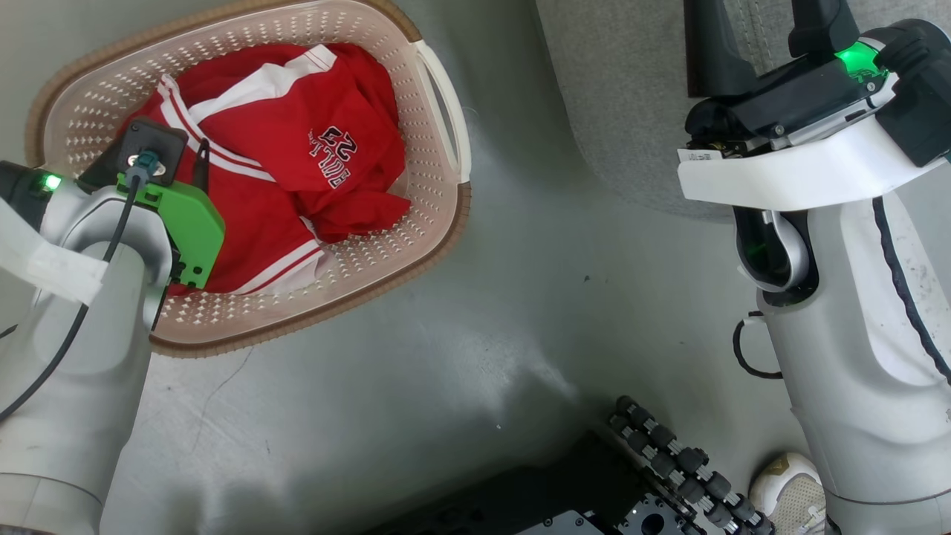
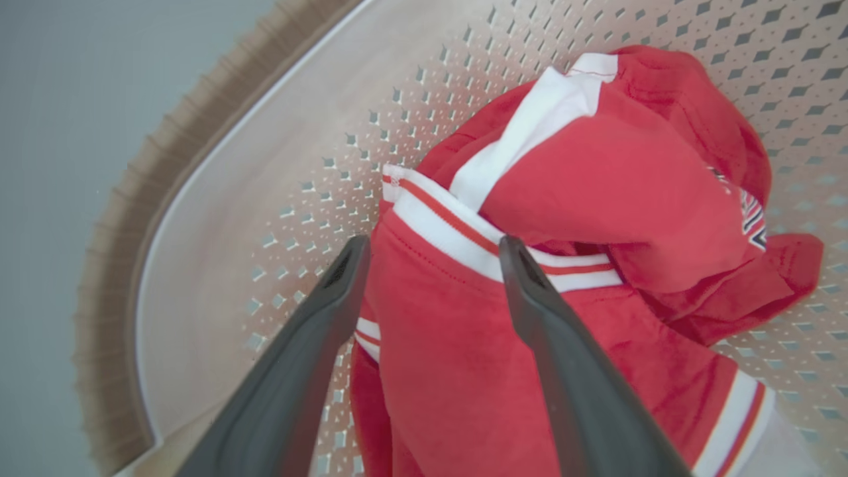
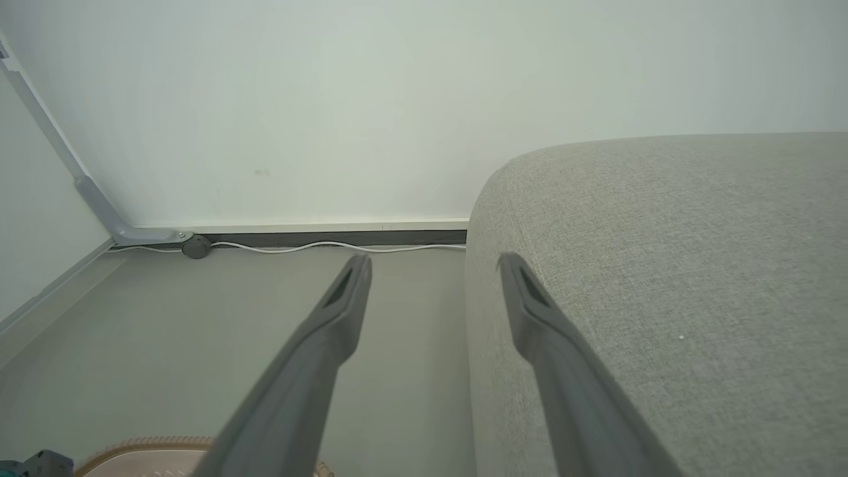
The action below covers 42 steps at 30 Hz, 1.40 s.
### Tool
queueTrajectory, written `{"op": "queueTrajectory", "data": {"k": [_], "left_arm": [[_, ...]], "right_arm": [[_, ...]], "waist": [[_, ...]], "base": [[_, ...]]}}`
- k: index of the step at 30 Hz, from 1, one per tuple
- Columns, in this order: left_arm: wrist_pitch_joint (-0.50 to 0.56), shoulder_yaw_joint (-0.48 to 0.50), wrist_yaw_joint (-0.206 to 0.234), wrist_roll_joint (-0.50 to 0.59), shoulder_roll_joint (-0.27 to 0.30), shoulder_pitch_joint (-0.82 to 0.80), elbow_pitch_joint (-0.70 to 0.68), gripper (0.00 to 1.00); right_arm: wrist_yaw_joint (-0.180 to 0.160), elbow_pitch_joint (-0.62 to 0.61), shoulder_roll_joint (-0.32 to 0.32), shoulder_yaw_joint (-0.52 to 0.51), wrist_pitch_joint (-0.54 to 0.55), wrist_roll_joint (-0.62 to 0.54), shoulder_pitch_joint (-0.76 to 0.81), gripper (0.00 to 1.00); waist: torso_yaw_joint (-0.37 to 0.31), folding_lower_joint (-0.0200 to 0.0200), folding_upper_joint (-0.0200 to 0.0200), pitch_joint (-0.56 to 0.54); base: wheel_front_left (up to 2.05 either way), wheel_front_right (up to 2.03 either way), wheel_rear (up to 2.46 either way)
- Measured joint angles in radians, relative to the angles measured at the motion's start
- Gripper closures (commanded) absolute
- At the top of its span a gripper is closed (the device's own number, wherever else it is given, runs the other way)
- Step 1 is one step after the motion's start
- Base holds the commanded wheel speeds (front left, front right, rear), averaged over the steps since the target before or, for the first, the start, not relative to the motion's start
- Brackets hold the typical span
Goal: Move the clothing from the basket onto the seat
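Left pincer [image 2: 432, 246] is wide open with nothing gripped. It's down inside the basket [image 1: 435, 230], fingers straddling a white-striped hem of the red sports clothing [image 1: 297, 134]; can't tell if the tips actually touch fabric. All the clothing is in the basket, bunched mid-basket, two pieces overlapping, and the top one shows a "23" print [image 1: 332, 152] face up. White trim bands show on both, and one band lies right between the left fingers in the wrist view. The basket sits on the grey floor [image 1: 461, 357], left of the grey fabric seat [image 1: 624, 111] with a gap between them. Right pincer [image 3: 434, 260] is also spread open and empty, held by the seat's rounded edge; in its wrist view one finger lies over floor, the other over seat fabric. A white cable [image 3: 318, 246] runs along the skirting at the wall. A pale shoe [image 1: 787, 494] shows at the head view's lower right, beside the robot's right arm.
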Motion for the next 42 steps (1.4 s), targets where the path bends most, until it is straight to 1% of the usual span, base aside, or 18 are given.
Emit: {"op": "queueTrajectory", "data": {"k": [6,11,12,13,14,18,22,30,42], "left_arm": [[0.038,-0.001,0.009,0.010,0.002,-0.014,0.059,0.00],[0.069,-0.009,0.009,0.016,-0.002,-0.034,0.098,0.00],[0.071,-0.012,0.008,0.016,-0.005,-0.038,0.105,0.23],[0.077,-0.015,0.008,0.016,-0.008,-0.044,0.110,0.73],[0.077,-0.023,0.006,0.018,-0.010,-0.048,0.114,1.00],[0.087,-0.035,-0.001,0.021,-0.021,-0.056,0.129,1.00],[0.096,-0.042,-0.001,0.026,-0.030,-0.066,0.149,1.00],[0.084,-0.053,-0.002,0.025,-0.079,-0.067,0.180,1.00],[-0.033,-0.033,-0.011,-0.014,-0.164,-0.052,0.191,1.00]], "right_arm": [[0.000,-0.003,0.002,0.004,0.000,0.001,0.000,0.00],[0.000,-0.004,0.002,0.011,0.000,0.001,0.000,0.00],[0.000,-0.005,0.002,0.012,0.000,0.001,0.000,0.00],[0.000,-0.005,0.002,0.013,0.000,0.001,0.000,0.00],[0.000,-0.006,0.002,0.013,0.000,0.001,0.000,0.00],[0.001,-0.006,0.002,0.013,0.000,0.001,0.000,0.00],[0.009,-0.006,0.003,0.013,0.000,0.001,-0.001,0.00],[0.009,0.007,0.003,0.007,0.000,-0.009,-0.001,0.00],[0.011,0.066,0.002,-0.003,0.000,-0.053,0.003,0.00]], "waist": [[-0.007,0.0000,0.0000,0.006],[-0.010,0.0000,0.0000,0.010],[-0.010,0.0000,0.0000,0.010],[-0.011,0.0000,0.0000,0.011],[-0.011,0.0000,0.0000,0.011],[-0.010,0.0000,0.0000,0.012],[-0.007,0.0000,0.0000,0.011],[0.011,0.0000,0.0000,-0.015],[0.065,0.0000,0.0000,-0.091]], "base": [[0.00,0.00,0.00],[0.00,0.00,0.00],[0.00,0.00,0.00],[0.00,0.00,0.00],[0.00,0.00,0.00],[0.00,0.00,0.00],[0.00,0.00,0.00],[0.00,0.00,0.00],[0.00,0.00,0.00]]}}
